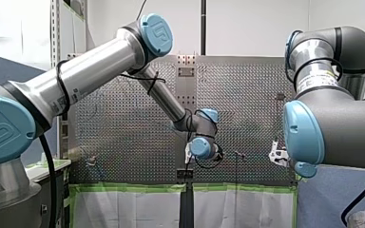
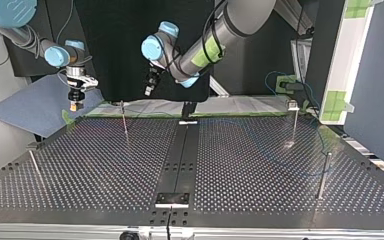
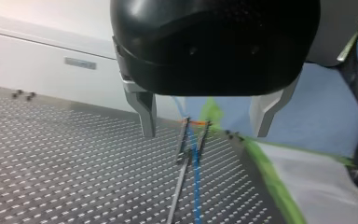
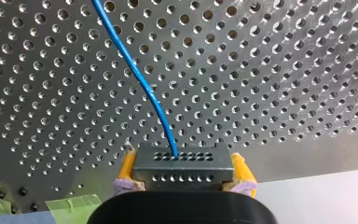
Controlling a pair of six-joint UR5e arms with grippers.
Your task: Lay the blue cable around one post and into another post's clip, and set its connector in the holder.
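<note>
At my right tool (image 4: 182,161): clenched, yellow pads (image 4: 127,169) pressing on the two short ends of a dark, many-holed connector (image 4: 182,168). Grips it square, with no visible tilt. From one hole in the connector's face, the blue cable (image 4: 135,74): climbs away over the perforated table (image 4: 279,70) and runs out of the right wrist view. Hangs near the table's far left corner in the top view.

At my left tool (image 3: 204,133): released, metal fingers (image 3: 145,114) spread wide, nothing between them. Hovers just behind and above a clip post (image 3: 182,158). Blue cable seemingly between the clip's two prongs, then on down beside the stem. Cannot tell whether seated in the clip or merely lined up with it.

Farther out, on the right half of the table in the top view: a faint blue curve lying slack by the near right post.

Handling, as a judgement:
- **Cable:** Thin, light and limp. Bends anywhere, takes no push, follows only a pull. Likely springs out of a curve unless kept gently taut. Probably slick, so best pinched crosswise, close beside the post being rounded.
- **Connector:** Small and rigid. Best held by the short ends, as now, leaving the cable exit free. Worth avoiding a sharp kink at that exit.

Holder: not made out with any confidence.
</note>
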